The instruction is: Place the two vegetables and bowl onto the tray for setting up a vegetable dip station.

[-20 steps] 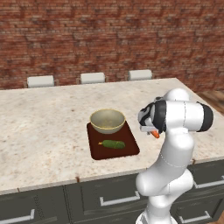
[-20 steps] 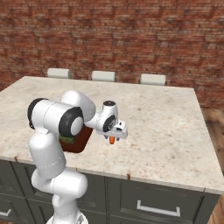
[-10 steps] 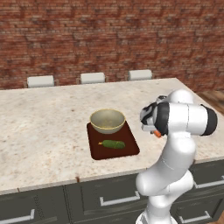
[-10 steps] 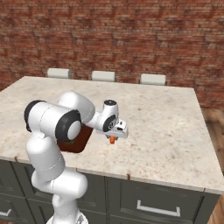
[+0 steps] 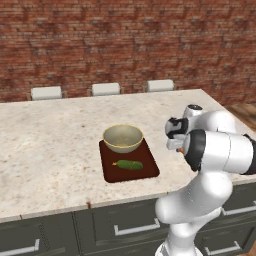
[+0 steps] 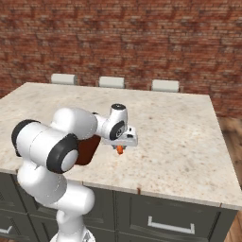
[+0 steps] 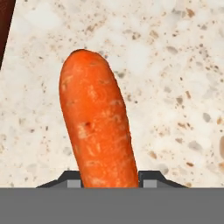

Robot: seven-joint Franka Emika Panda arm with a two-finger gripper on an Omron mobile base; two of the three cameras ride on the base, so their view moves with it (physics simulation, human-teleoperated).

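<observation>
Currently the gripper (image 6: 119,147) holds the small orange carrot (image 7: 99,122) pinched between its fingers above the speckled counter (image 6: 179,132), just beside the tray (image 5: 129,167); it looks light, stiff and smooth, best gripped across its thicker middle.

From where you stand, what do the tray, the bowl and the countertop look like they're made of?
The tray looks like dark reddish-brown wood or plastic with a matte finish; I can't tell which. The bowl seems ceramic: smooth cream body, olive-tan rim. The countertop looks like polished speckled stone, perhaps granite, going by its beige surface flecked with brown.
</observation>
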